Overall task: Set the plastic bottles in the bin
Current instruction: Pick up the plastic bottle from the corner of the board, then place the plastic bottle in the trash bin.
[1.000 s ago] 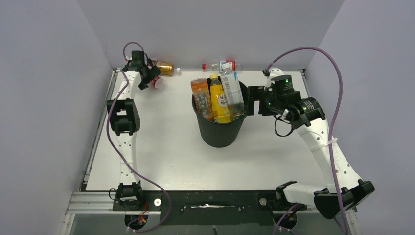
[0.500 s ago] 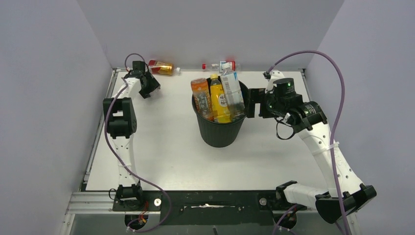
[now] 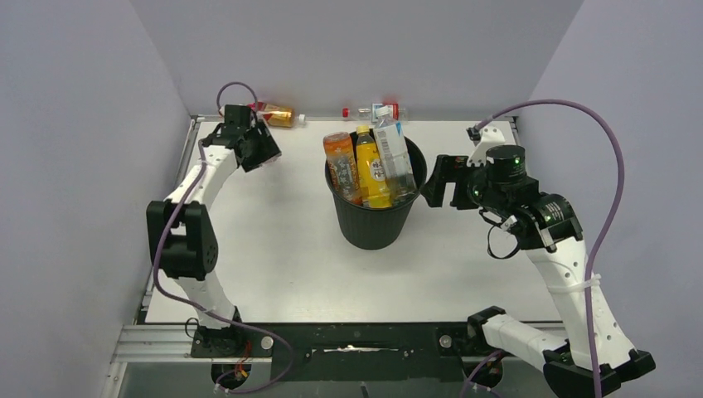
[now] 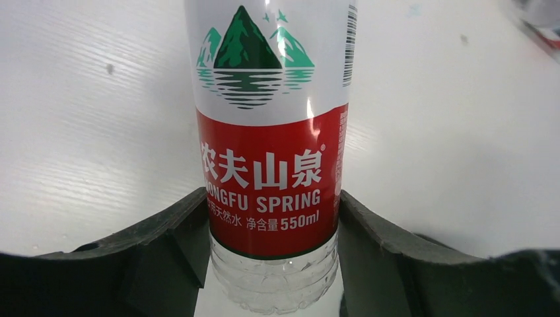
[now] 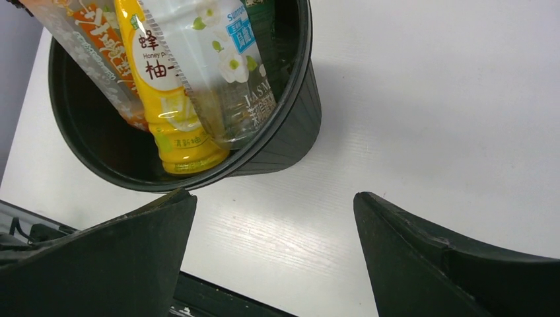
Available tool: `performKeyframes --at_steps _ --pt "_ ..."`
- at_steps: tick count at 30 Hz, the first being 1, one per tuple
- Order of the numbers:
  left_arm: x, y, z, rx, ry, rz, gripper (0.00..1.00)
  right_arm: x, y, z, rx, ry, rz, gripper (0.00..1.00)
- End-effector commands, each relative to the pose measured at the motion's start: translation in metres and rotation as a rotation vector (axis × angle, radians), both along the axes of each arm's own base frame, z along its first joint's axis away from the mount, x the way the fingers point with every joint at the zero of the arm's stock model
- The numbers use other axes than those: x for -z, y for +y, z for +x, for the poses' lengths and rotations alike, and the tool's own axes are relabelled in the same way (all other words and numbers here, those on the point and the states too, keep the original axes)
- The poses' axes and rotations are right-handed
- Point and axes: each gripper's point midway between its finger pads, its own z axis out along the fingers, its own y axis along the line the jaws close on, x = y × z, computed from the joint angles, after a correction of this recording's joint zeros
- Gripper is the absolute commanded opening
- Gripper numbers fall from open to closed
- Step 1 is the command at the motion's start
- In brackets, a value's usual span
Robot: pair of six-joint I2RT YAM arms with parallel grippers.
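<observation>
Left gripper: at the far left of the tabletop, clamped on a red-labelled water bottle; in the wrist view both fingers press against the bottle's sides, low on the red band.
Held bottle: clear, with a white-and-red label showing green mountains. From above the gripper hides almost all of it, and it is clear of the tabletop.
Right gripper: just right of the bin, fingers spread wide with nothing between them, facing the bin's wall.
Bin: round and black, standing upright near the middle of the tabletop, somewhat toward the far side.
Bottles in the bin: an orange bottle on the left, a yellow bottle in the middle and a clear jasmine-labelled bottle on the right, all leaning upright and sticking out above the rim.
Bottles outside the bin: an amber bottle lies on its side at the far edge, just beyond the left gripper; a red-capped clear bottle lies at the far edge behind the bin.
</observation>
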Motion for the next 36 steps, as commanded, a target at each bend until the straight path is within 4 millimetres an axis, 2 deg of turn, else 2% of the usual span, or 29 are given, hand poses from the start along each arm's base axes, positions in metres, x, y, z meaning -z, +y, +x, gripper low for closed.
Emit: performKeyframes --at_steps 1,6,10,16,20,25,30,34,36 --pt "-0.092 -0.05 -0.029 0.141 -0.201 0.006 0.47 -0.012 0.001 -0.01 0.008 -0.024 0.055 0.95" --pt "-0.162 -0.081 -0.076 0.2 -0.326 -0.031 0.47 -0.017 0.0 -0.016 0.016 -0.027 0.082 0.94" --pt "-0.207 -0.09 -0.111 0.227 -0.408 -0.062 0.47 -0.021 0.001 -0.018 0.018 -0.026 0.099 0.94" --pt "-0.251 -0.102 -0.148 0.271 -0.502 -0.148 0.47 -0.026 0.005 -0.016 0.014 -0.022 0.112 0.93" --pt "-0.282 -0.129 -0.168 0.359 -0.584 -0.25 0.47 -0.029 0.007 -0.013 0.012 -0.022 0.12 0.93" --pt "-0.302 -0.172 -0.189 0.454 -0.64 -0.328 0.47 -0.031 0.009 -0.011 0.013 -0.021 0.128 0.92" --pt "-0.301 -0.215 -0.208 0.535 -0.63 -0.369 0.47 -0.031 0.01 -0.012 0.016 -0.018 0.14 0.92" --pt "-0.297 -0.238 -0.223 0.57 -0.624 -0.376 0.47 -0.031 0.009 -0.014 0.024 -0.015 0.14 0.92" --pt "-0.288 -0.25 -0.228 0.587 -0.607 -0.374 0.47 -0.03 0.008 -0.014 0.025 -0.014 0.142 0.92"
